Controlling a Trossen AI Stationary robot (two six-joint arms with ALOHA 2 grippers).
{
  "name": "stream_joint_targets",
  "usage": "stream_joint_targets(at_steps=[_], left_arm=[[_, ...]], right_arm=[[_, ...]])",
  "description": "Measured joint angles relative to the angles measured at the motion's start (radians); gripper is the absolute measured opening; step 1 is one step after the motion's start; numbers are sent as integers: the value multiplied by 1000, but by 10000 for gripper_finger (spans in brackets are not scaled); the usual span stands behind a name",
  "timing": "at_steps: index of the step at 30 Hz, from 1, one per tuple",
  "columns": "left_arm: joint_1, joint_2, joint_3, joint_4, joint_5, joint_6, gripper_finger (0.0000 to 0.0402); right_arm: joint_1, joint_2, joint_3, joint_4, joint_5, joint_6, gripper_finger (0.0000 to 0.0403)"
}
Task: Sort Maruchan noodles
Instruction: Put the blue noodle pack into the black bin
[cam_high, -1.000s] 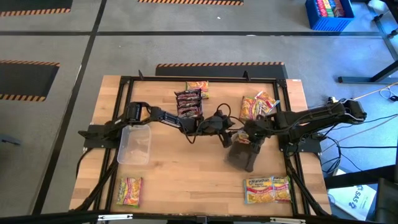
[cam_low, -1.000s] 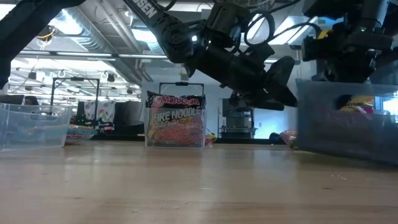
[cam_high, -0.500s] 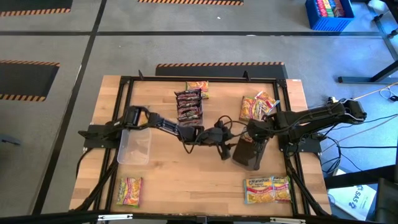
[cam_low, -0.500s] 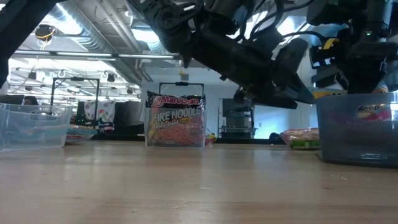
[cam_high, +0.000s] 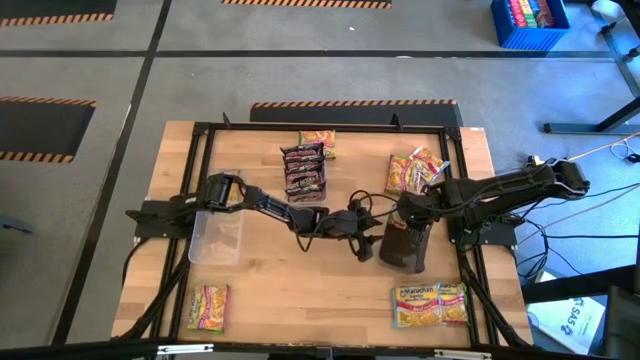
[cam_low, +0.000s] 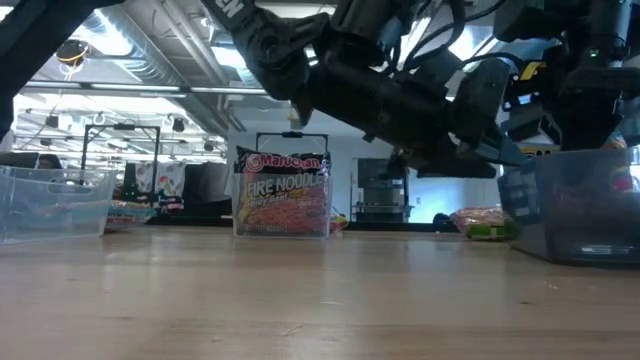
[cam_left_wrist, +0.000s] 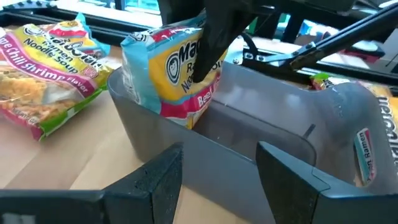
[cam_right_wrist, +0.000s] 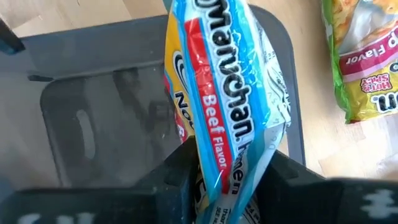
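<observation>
A clear bin (cam_high: 405, 255) sits right of the table's middle. My right gripper (cam_high: 408, 222) hangs over the bin's far end, shut on a light blue beef-flavour noodle packet (cam_right_wrist: 224, 99), which stands upright inside the bin (cam_left_wrist: 348, 124) in the left wrist view (cam_left_wrist: 177, 68). My left gripper (cam_high: 366, 247) is open, low beside the bin's left long wall (cam_left_wrist: 230, 171), one finger to each side of my view of it. Dark maroon packets (cam_high: 303, 168) lie stacked at the far middle. My right gripper pinches the light blue packet's upper end (cam_right_wrist: 217, 165) between its two fingers, coming from above and pointing down. The packet hangs upright below the fingers, with its lower part inside the bin. My left gripper is right at the bin's wall; I cannot tell whether it touches.
A second clear bin (cam_high: 217, 232) lies near the left edge. Loose packets lie at the far right (cam_high: 415, 170), far middle (cam_high: 318, 140), near right (cam_high: 430, 303) and near left (cam_high: 208, 306). A Fire Noodle packet (cam_low: 282, 192) stands upright in the low view.
The bin under my right gripper has slid toward the table's right edge and turned to lie less askew to the table. My left gripper has moved toward the near edge and a little right, staying beside the bin. My right gripper has kept its hold on the packet.
</observation>
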Motion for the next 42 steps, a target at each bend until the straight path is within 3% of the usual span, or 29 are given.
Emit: stream_joint_targets(at_steps=[4, 6, 12, 16, 25, 37, 42], left_arm=[[-1, -10, 24, 8, 118, 78, 196], [-10, -26, 42, -31, 119, 93, 196], [-40, -112, 57, -354, -38, 162, 196], [-46, -114, 54, -459, -70, 156, 196], [-41, 37, 63, -158, 10, 126, 195], [-24, 83, 160, -189, 82, 125, 195], [-32, 83, 160, -222, 83, 126, 195]], right_arm=[[0, 0, 0, 0, 1, -19, 101], [0, 0, 0, 0, 1, -19, 101], [0, 0, 0, 2, 1, -19, 101], [0, 0, -1, 9, 1, -19, 101], [0, 0, -1, 8, 0, -13, 101], [0, 0, -1, -1, 28, -17, 103], [0, 0, -1, -1, 8, -19, 147]])
